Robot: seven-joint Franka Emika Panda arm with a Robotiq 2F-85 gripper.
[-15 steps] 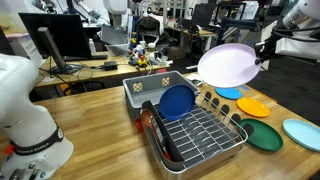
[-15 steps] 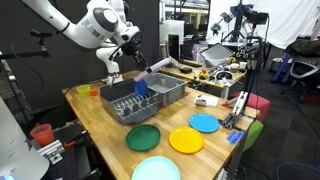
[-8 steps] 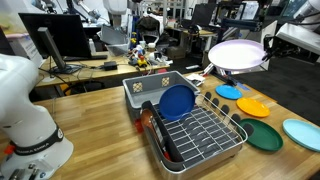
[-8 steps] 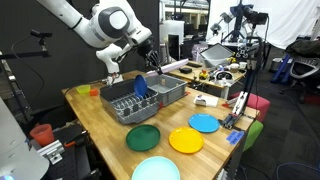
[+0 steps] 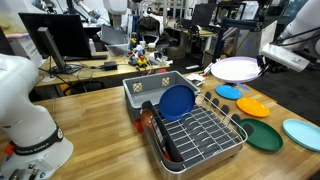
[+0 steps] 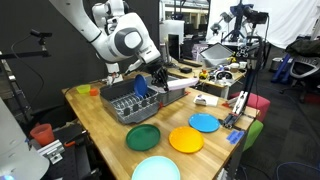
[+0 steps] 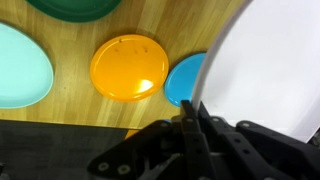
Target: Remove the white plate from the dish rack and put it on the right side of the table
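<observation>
The tool is clamped on the rim of the big round white plate, held nearly flat in the air, off the silver wire dish rack. It sticks out from the tool right over the small light-blue plate by the wooden worktop edge.

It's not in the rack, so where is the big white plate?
In an exterior view the white plate hangs in the air in the gripper, over the light-blue plate, right of the dish rack.
</observation>
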